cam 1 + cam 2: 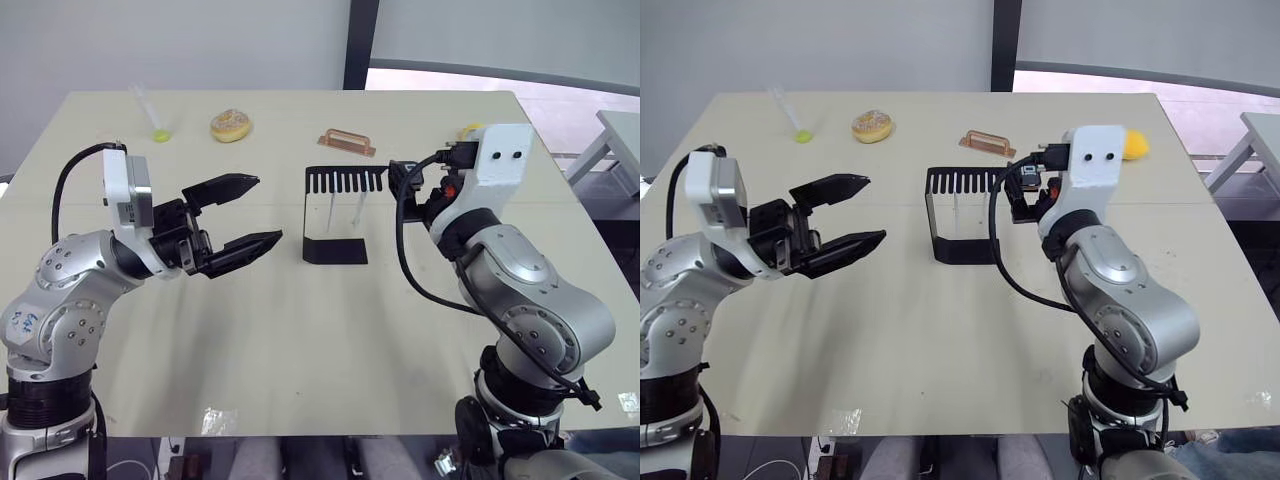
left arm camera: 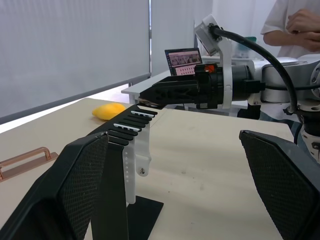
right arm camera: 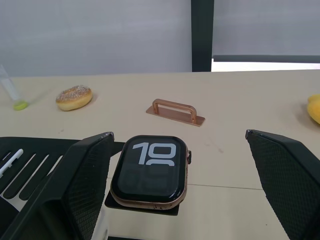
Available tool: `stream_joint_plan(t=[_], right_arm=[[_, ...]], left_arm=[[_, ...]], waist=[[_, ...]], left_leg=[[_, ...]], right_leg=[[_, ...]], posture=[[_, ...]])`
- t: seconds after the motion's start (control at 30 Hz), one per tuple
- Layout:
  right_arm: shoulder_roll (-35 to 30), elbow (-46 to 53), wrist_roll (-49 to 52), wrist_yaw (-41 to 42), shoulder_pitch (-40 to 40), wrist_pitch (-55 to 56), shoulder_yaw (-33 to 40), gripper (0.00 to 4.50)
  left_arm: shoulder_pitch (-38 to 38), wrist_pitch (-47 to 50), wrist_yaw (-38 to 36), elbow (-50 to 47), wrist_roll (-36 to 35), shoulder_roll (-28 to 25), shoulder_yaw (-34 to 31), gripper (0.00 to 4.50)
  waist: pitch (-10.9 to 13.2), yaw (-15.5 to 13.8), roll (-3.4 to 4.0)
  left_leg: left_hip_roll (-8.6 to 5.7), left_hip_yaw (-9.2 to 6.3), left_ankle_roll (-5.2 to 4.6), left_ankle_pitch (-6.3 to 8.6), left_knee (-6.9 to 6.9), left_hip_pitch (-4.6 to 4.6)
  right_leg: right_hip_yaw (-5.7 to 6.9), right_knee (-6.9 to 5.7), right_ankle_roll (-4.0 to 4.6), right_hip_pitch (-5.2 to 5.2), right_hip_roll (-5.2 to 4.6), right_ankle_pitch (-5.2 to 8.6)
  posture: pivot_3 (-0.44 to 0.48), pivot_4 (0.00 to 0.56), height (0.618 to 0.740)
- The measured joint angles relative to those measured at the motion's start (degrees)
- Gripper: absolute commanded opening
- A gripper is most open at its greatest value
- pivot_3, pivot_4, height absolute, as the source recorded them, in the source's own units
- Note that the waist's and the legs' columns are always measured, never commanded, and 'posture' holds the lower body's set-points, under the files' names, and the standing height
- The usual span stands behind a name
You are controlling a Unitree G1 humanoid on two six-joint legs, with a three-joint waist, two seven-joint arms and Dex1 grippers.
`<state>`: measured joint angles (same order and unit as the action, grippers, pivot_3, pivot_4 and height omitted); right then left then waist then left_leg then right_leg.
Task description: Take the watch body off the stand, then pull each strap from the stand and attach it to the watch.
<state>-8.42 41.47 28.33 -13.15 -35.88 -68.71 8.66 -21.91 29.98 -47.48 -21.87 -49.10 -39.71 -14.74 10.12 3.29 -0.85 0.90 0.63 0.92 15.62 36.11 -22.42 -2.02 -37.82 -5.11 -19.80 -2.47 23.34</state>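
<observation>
A pale beige table (image 1: 300,340) stands before grey roller blinds, with the stand (image 1: 335,215) near its middle. The watch body (image 3: 150,170) still sits on the stand's top, at the end nearest the right gripper (image 3: 175,200); that gripper's fingers are spread wide, one to each side of the watch and neither touching it. In the right wrist view the watch lies straight ahead and between the pads, face up, so closing in and pinching looks like the step in hand. The right arm is plainly the nearer one. The left gripper (image 1: 240,215), jaws also spread and holding nothing, hangs well apart from the stand on its far side from the watch.

The two straps (image 1: 345,210) hang down from the stand's comb slots, long axis vertical (one shows a row of small holes in the left wrist view).

Beyond the stand lie a copper handle (image 1: 346,142), a doughnut (image 1: 230,124), a clear tube with a green tip (image 1: 150,112) and a yellow fruit (image 1: 1134,146).

The only readable writing is the white "10" on the watch face; a small screen (image 2: 183,58) behind the table is too small to read.
</observation>
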Motion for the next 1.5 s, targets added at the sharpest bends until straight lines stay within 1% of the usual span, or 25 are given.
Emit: stream_joint_plan(t=[0.6,0.63,0.7,0.73,0.77,0.83,0.87,1.13,1.3,1.4,1.5], right_arm=[[0.48,-3.33,-1.45,2.82,-0.92,1.31,-0.81,4.46],[0.48,-3.34,-1.48,2.89,-0.92,1.33,-0.81,4.23],[0.54,-3.34,-1.43,3.13,-0.92,1.34,-0.8,3.61],[0.54,-3.37,-1.42,3.35,-0.91,1.34,-0.81,3.19],[0.55,-3.38,-1.36,3.62,-0.91,1.34,-0.84,2.57],[0.62,-3.38,-1.32,3.92,-0.92,1.42,-0.88,1.66],[0.62,-3.37,-1.31,4.03,-0.93,1.52,-0.85,1.58],[0.85,-3.37,-1.18,5.56,-0.91,2.7,-0.75,1.58],[0.56,-3.17,-1.0,7.92,-0.9,6.45,-0.55,1.58],[-1.44,-0.98,0.4,10.61,-0.33,9.09,1.2,1.58],[-7.29,2.73,3.02,15.34,4.06,11.12,5.26,1.58]], left_arm=[[0.54,0.03,1.7,-0.19,0.12,0.24,0.0,4.5],[0.54,0.03,1.71,-0.19,0.13,0.24,0.0,4.5],[0.54,0.03,1.79,-0.19,0.19,0.23,0.0,4.5],[0.54,0.03,1.84,-0.19,0.25,0.23,0.0,4.5],[0.54,0.04,1.91,-0.19,0.29,0.23,0.0,4.5],[0.55,0.04,2.05,-0.19,0.39,0.23,0.0,4.5],[0.6,0.04,2.15,-0.19,0.44,0.23,-0.01,4.5],[2.15,-0.08,2.26,-0.18,1.13,0.24,-0.03,4.5],[2.2,-0.74,1.53,-0.09,1.47,0.24,-0.03,4.5],[1.99,-1.3,0.32,0.45,1.98,0.25,0.2,4.5],[1.47,-3.13,-3.36,1.26,4.0,-0.24,2.3,4.5]], waist=[[0.0,0.0,0.0],[0.0,0.01,0.0],[0.0,0.01,0.0],[0.0,0.01,0.0],[0.0,0.0,0.0],[0.0,-0.02,0.0],[0.0,-0.03,0.0],[0.0,-0.02,0.0],[0.01,-0.01,0.01],[0.02,-0.05,0.02],[0.02,-0.46,0.01]], left_leg=[[0.0,0.0,-0.03,0.02,-0.03,-0.01],[0.0,0.0,-0.03,0.02,-0.03,-0.01],[0.0,-0.01,-0.03,0.02,-0.03,-0.01],[0.0,-0.01,-0.03,0.02,-0.03,-0.01],[0.0,0.0,-0.03,0.02,-0.04,-0.01],[0.0,-0.01,-0.04,0.02,-0.04,-0.01],[0.0,-0.01,-0.04,0.03,-0.04,-0.01],[0.0,-0.01,-0.07,0.04,-0.07,-0.02],[0.0,-0.01,-0.08,0.05,-0.09,-0.02],[0.0,-0.01,-0.09,0.05,-0.11,-0.05],[-0.02,-0.07,-0.13,0.08,-0.12,-0.08]], right_leg=[[0.0,0.02,0.0,0.0,0.0,0.0],[0.0,0.03,0.0,0.0,0.0,0.0],[0.0,0.03,0.0,0.0,0.0,0.0],[0.0,0.04,0.0,0.0,0.0,0.0],[0.0,0.04,0.0,0.0,0.0,0.0],[0.0,0.06,0.0,0.0,-0.01,0.0],[0.0,0.06,0.0,0.01,-0.01,0.0],[0.01,0.08,0.0,0.0,-0.01,0.0],[0.01,0.11,0.0,-0.01,-0.01,0.0],[0.01,0.16,0.0,0.0,-0.01,0.0],[0.04,0.34,0.0,0.1,-0.04,0.0]], posture=[[0.0,0.15,0.74],[0.0,0.15,0.74],[0.0,0.15,0.74],[0.0,0.15,0.74],[0.0,0.15,0.74],[0.0,0.15,0.74],[0.0,0.15,0.74],[0.0,0.15,0.74],[0.0,0.15,0.74],[0.0,0.15,0.74],[0.0,0.15,0.74]])
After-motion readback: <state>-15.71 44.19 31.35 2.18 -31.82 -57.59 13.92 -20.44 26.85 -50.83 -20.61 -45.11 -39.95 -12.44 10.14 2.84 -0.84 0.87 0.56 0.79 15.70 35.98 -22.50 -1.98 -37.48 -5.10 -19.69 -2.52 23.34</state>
